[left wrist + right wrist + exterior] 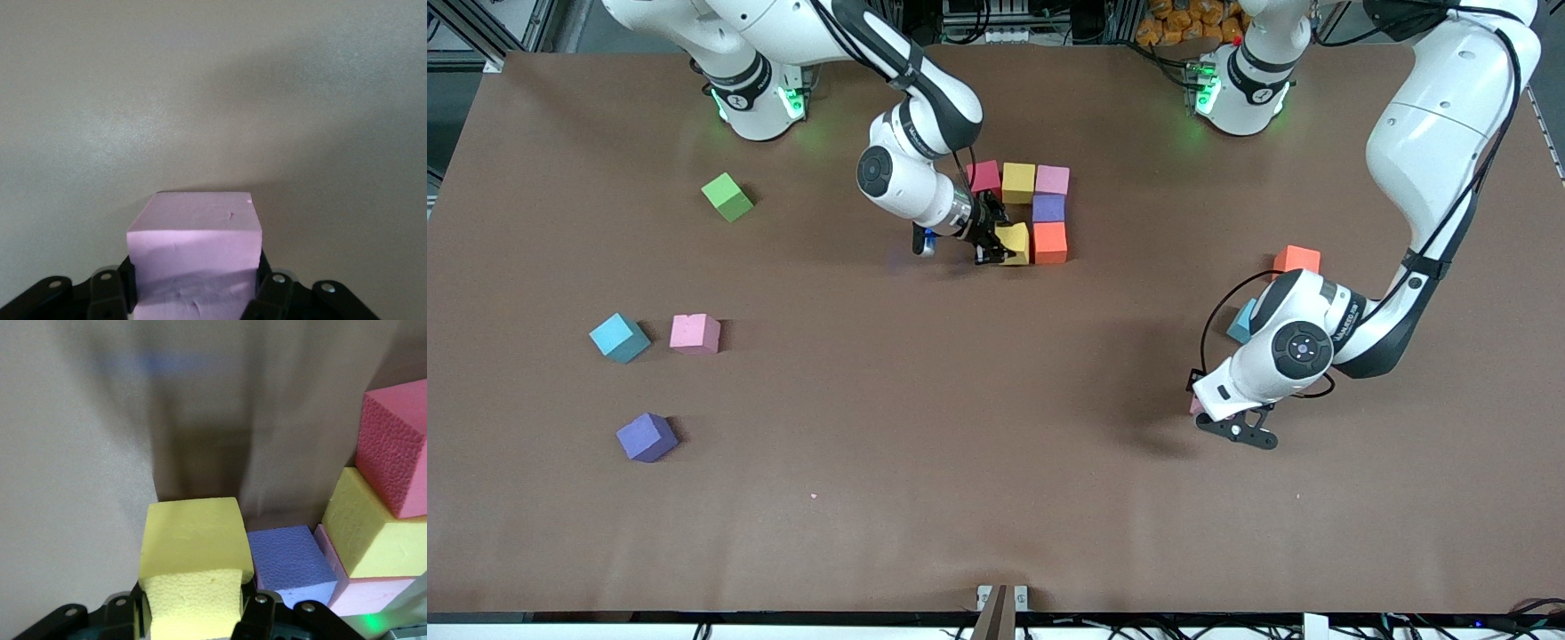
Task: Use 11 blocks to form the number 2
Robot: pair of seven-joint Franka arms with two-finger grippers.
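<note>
A green cube (727, 196) sits alone on the brown table (960, 444).

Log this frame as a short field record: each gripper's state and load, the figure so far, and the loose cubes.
right gripper: shut on yellow block, beside orange block
left gripper: around pink block, low over table
figure: red block, yellow, pink, purple, orange placed
loose: light blue block, purple block, green cube

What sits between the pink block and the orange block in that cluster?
A purple block sits between the pink block and the orange block, as the front view shows.
</note>
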